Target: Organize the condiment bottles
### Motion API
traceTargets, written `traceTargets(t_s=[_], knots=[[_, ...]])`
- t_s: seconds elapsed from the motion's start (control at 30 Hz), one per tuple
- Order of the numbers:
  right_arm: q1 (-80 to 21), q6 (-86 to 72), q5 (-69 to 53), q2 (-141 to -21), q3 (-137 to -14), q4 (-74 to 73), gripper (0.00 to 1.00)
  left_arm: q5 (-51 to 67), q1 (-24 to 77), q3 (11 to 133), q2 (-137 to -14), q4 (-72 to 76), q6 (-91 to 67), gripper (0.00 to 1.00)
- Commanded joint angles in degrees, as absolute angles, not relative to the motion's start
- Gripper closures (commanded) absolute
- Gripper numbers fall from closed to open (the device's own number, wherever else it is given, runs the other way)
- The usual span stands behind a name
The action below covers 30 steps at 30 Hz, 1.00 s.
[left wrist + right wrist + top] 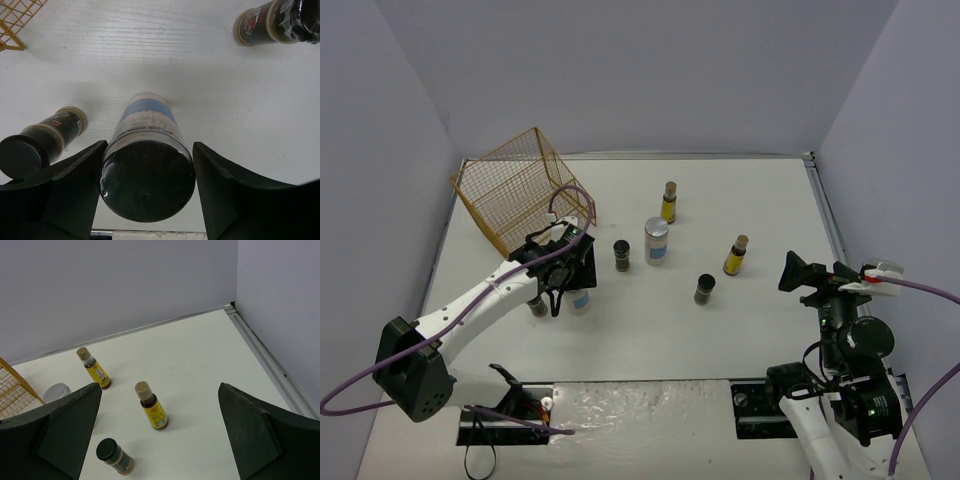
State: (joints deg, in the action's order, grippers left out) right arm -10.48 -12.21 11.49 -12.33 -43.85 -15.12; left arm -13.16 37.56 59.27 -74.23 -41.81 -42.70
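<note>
The whole spread is taken in only from the top external view. There the gold wire rack (520, 190) is seen at the far left, with the left arm (490, 295) reaching out just in front of it. The near white cylinder (581, 300) is largely covered there by the left gripper (570, 285). In the left wrist view it is shown plainly, upright on the table, blue-labelled, its lid in shadow. The near dark jar (45, 142) is seen just beside it, and the middle dark jar (272, 22) farther off.

The two yellow bottles (151, 407) are shown in detail by the right wrist view alone, upright and apart. With them are seen the right dark jar (115, 456) and the silver lid of the second white cylinder (57, 392).

The white table (650, 350) is faintly grained. It is enclosed by plain grey-lavender walls (640, 70) on three sides. A metal rail (270, 365) is laid along its right edge.

The left gripper's fingers (75, 195) are set on either side of the near white cylinder's lid, close against it. Whether they press on it cannot be told. The right gripper (800, 272) is held spread wide near the table's right side. Nothing is held between its fingers (60, 430) and nothing is touched.
</note>
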Motion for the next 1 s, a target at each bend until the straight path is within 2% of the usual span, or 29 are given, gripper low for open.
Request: traceTargets(t_s=[0.0, 0.1, 0.2, 0.23, 0.4, 0.53, 0.97], knots=[[-10.6, -12.7, 12.6, -12.4, -43.9, -11.2, 0.00, -14.0, 37.9, 60.5, -72.3, -41.5, -43.7, 0.46], [-10.5, -12.7, 12.7, -12.4, -43.8, -11.1, 0.00, -13.6, 38.0, 61.1, -72.3, -41.9, -43.5, 0.65], [-10.5, -12.7, 12.7, -12.2, -43.6, -11.2, 0.00, -13.3, 37.9, 62.9, -71.5, -43.3, -42.7, 0.94], [-10.5, -12.8, 12.6, -12.2, -43.6, -11.2, 0.00, -13.4, 37.9, 64.3, -71.1, -44.2, -42.3, 0.98], [-10.5, -12.8, 12.3, -12.3, -43.6, -11.1, 0.00, -15.6, 37.8, 73.8, -70.2, -49.8, -38.7, 1.00], [-10.5, -12.9, 12.1, -12.4, -43.5, -11.1, 0.00, -18.8, 35.7, 87.8, -72.0, -55.0, -33.4, 1.00], [-10.6, -12.7, 10.8, -11.9, -42.7, -10.5, 0.00, -17.7, 14.1, 118.6, -85.4, -53.5, -23.8, 1.00]])
